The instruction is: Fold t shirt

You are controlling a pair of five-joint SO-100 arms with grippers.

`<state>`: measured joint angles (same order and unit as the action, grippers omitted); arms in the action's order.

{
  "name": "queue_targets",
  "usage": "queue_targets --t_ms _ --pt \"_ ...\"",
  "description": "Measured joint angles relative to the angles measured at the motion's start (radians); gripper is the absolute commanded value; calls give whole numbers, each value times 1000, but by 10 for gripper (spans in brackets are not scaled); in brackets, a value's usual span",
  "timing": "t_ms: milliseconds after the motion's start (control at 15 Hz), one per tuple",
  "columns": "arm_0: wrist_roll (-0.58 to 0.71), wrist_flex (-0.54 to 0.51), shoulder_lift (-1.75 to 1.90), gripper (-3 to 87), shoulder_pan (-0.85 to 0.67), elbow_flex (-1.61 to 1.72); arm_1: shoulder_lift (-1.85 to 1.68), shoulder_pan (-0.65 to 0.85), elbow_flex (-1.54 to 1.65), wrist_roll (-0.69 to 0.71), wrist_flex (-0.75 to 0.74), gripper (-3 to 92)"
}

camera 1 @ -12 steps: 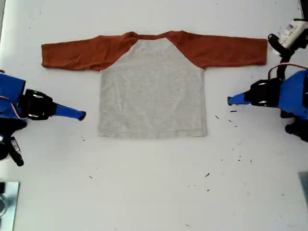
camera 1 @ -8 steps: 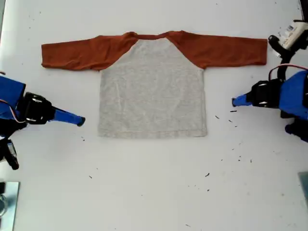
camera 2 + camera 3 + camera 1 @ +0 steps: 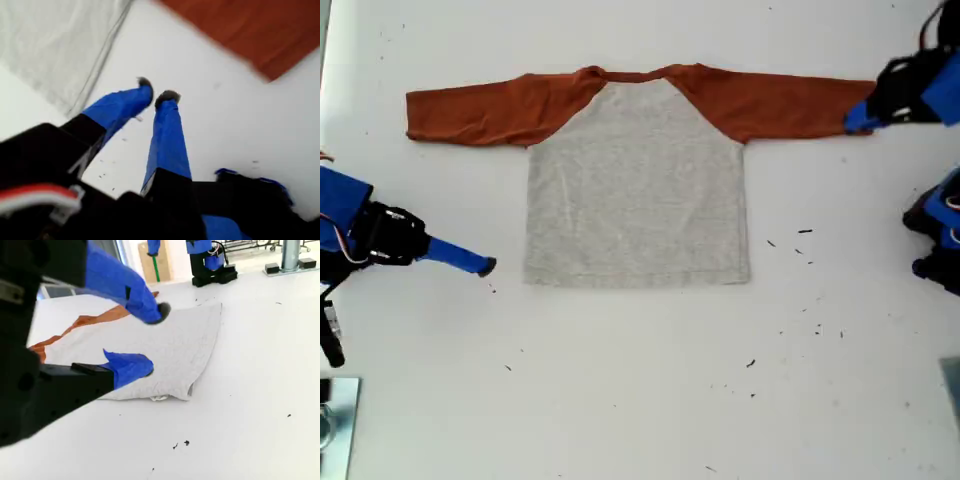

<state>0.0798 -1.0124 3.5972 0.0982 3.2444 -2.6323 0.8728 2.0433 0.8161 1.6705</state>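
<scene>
**Two pincers at the flat shirt, no fold begun**

My second gripper hangs with its jaws apart, empty. The t shirt lies spread just ahead of it, the near hem corner closest, probably its first pick. My first gripper is at the far sleeve cuff, tips almost together on nothing, likely to fold that sleeve inward. No legible writing.
</scene>
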Motion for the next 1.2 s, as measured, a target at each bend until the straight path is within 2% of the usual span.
queue_targets --t_ms 133,267,533,667,733,800,867,933,1067,1133,1200 --pt "2 0 0 18 -43 0 172 179 -193 155 40 336" --pt "2 0 0 -2 -31 0 219 296 -201 238 18 350" --pt "2 0 0 -2 -35 0 225 497 233 356 -371 346" --pt "11 0 0 -2 -52 0 272 531 397 407 -572 333" --pt "11 0 0 -2 -55 0 314 535 445 426 -644 318" --pt "15 0 0 -2 -63 0 364 535 469 445 -719 260" --pt "20 -2 0 -2 -67 0 402 532 476 456 -779 73" --pt "20 -2 0 -2 -71 0 445 525 477 460 -819 36" --pt "20 -2 0 -2 -80 0 454 469 463 457 -856 32" --pt "20 -2 0 -2 -80 0 434 451 430 456 -824 32" --pt "20 -2 0 -3 -80 0 407 437 388 457 -727 32"
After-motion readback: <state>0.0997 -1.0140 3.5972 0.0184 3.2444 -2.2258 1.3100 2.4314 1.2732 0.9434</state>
